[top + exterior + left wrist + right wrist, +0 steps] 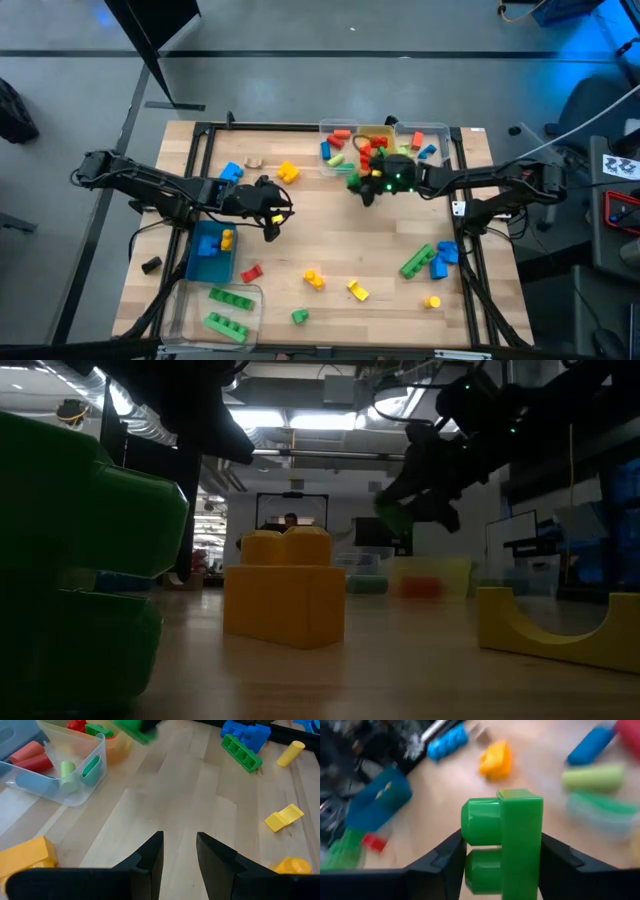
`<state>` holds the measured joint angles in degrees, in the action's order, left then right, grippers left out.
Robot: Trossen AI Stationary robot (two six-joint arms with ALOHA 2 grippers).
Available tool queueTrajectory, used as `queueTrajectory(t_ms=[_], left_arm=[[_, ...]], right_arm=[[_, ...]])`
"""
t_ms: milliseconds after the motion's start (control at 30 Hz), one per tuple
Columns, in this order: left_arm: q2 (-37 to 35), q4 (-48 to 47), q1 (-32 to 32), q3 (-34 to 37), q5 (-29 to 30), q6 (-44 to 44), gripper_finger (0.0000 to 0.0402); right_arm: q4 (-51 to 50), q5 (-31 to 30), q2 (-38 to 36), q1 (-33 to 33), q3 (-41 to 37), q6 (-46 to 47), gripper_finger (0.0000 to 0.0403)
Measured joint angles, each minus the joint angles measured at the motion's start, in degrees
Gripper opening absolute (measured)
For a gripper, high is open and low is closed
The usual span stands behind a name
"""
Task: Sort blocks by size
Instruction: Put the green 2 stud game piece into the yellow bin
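Note:
A green studded block (510,840) hangs in the air by the clear far bin (385,145), with my right gripper (362,188) shut on it. In the low view the block (392,515) shows well above the table. My left gripper (179,851) stands open over bare wood left of centre (275,215), nothing between its fingers. Loose blocks lie flat on the table: a yellow one (287,172), a green bar (418,260) beside blue ones (445,255), and small yellow and red ones near the front. My right gripper pinches the green block between its two fingers, one on the flat side (532,850), the other (447,862) on the studded side. The fingers come slanting down from the table's right. The block is lifted clear of the table, its studs pointing sideways.
The clear far bin holds several red, green, blue and orange pieces. A blue tray (210,250) with a yellow block lies at the left, and a clear bin (225,310) with two green bars at the near left. Bare wood lies in the table's middle.

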<state>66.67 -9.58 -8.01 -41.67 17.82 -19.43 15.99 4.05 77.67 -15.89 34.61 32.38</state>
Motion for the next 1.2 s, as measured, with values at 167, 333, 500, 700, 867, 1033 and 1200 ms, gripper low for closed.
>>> queueTrajectory(t_ms=[167, 333, 500, 700, 867, 1033, 1200], left_arm=[[0.0, 0.0, 0.0, 0.0, 0.0, 0.0, 0.0102], [0.0, -0.6, 0.0, 0.0, 0.0, 3.7, 0.0102], [0.0, -0.6, 0.2, 0.0, 0.0, 2.9, 0.0102], [0.0, -0.6, 0.2, 0.0, 0.0, 2.9, 0.0102], [0.1, -0.5, 0.2, 0.0, 0.0, 2.9, 0.0102], [0.1, -0.5, 0.2, 0.0, 0.0, 2.9, 0.0102], [0.2, -0.5, 0.2, 0.0, 0.0, 2.9, 0.0102]], right_arm=[[0.7, -6.9, 0.0, -5.2, 0.0, -4.5, 0.0209], [0.6, -11.0, 0.1, -10.2, 0.0, -7.6, 0.0194], [0.6, -11.1, 0.1, -13.3, 0.0, -7.6, 0.0188], [0.5, -9.1, 0.1, -13.4, 0.0, -7.6, 0.0188], [0.5, 7.9, 0.1, -13.3, 0.0, -7.6, 0.0188], [0.4, 27.0, 0.1, -12.3, 0.0, -7.3, 0.0188], [0.2, 31.3, 0.1, -5.7, 0.0, -7.8, 0.0188]])
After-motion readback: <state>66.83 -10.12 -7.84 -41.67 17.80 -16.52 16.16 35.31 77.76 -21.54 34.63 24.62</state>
